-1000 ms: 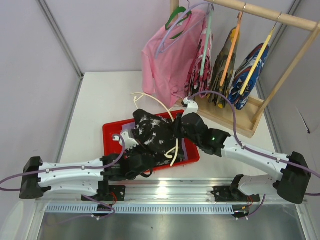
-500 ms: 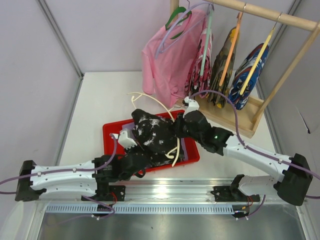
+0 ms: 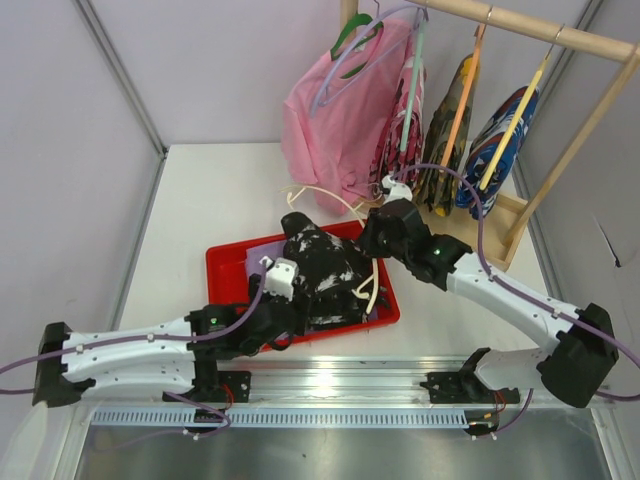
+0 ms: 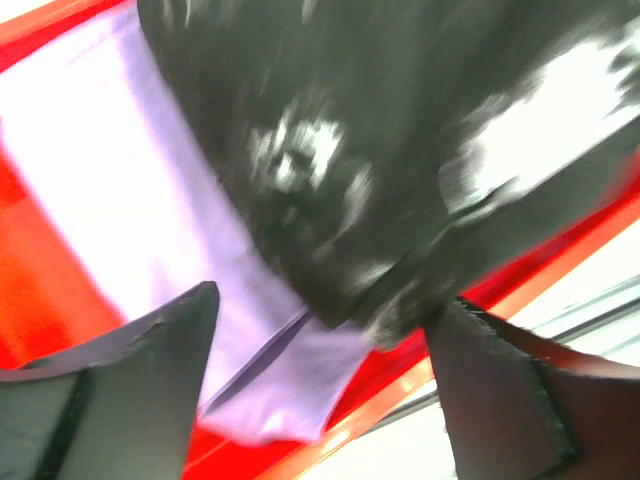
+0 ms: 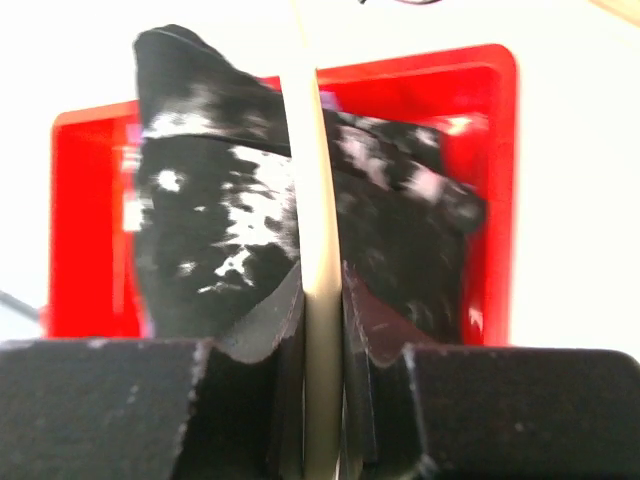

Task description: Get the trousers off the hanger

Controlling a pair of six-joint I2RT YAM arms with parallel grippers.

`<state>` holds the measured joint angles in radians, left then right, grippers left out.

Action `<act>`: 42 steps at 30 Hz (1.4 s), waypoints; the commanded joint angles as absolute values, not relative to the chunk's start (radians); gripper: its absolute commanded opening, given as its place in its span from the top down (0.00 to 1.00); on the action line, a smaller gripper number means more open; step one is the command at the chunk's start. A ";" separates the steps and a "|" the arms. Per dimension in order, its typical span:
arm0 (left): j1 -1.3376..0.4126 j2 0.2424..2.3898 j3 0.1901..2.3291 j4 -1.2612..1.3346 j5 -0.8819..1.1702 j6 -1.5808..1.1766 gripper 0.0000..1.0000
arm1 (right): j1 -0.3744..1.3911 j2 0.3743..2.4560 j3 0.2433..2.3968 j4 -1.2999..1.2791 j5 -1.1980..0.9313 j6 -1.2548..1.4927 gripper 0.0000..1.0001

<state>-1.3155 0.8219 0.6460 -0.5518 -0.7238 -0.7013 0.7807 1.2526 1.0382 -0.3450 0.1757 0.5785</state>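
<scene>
Right gripper [image 5: 322, 300] clamps the hanger [image 5: 318, 180]; left gripper [image 4: 325, 300] is spread wide over the black trousers [image 4: 400, 150]. Draw the hanger slowly toward 1 o'clock, so the cloth stays in the bin [image 3: 222, 268].

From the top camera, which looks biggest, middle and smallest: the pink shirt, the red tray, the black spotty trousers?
Tied first: red tray and pink shirt, about alike; the shirt hangs nearer the camera, so unranked.
Last: black spotty trousers.
</scene>
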 commanded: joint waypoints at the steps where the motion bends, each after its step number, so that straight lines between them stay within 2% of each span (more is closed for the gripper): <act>1: -1.308 0.894 0.745 -0.719 -0.706 -0.606 0.10 | 0.778 1.282 1.057 -0.285 0.273 0.528 1.00; 4: -1.308 0.885 0.790 -0.741 -0.689 -0.589 0.05 | 0.798 1.305 1.045 -0.272 0.301 0.505 1.00; 11: -1.308 0.762 0.828 -0.608 -0.672 -0.473 0.02 | 0.827 1.321 1.049 -0.281 0.330 0.488 1.00; 20: -1.308 0.926 0.851 -0.517 -0.591 -0.370 0.06 | 0.842 1.348 1.152 -0.276 0.261 0.600 1.00; 25: -1.308 0.927 0.810 -0.477 -0.620 -0.368 0.09 | 0.887 1.408 1.255 -0.302 0.276 0.555 1.00; 28: -1.307 0.908 0.782 -0.462 -0.672 -0.371 0.29 | 0.896 1.433 1.299 -0.327 0.285 0.535 1.00; 29: -1.307 0.901 0.776 -0.453 -0.683 -0.365 0.44 | 0.903 1.434 1.304 -0.333 0.288 0.534 1.00; 33: -1.263 0.864 0.769 -0.443 -0.715 -0.402 0.83 | 0.911 1.434 1.307 -0.339 0.304 0.528 1.00; 34: -1.256 0.853 0.767 -0.437 -0.721 -0.411 0.87 | 0.911 1.436 1.301 -0.339 0.308 0.526 1.00; 35: -1.249 0.842 0.767 -0.424 -0.721 -0.413 0.94 | 0.913 1.437 1.299 -0.342 0.308 0.531 1.00; 38: -1.232 0.813 0.756 -0.400 -0.730 -0.413 1.00 | 0.914 1.447 1.285 -0.347 0.299 0.535 1.00; 42: -1.218 0.802 0.772 -0.416 -0.744 -0.422 1.00 | 0.917 1.457 1.267 -0.367 0.322 0.538 1.00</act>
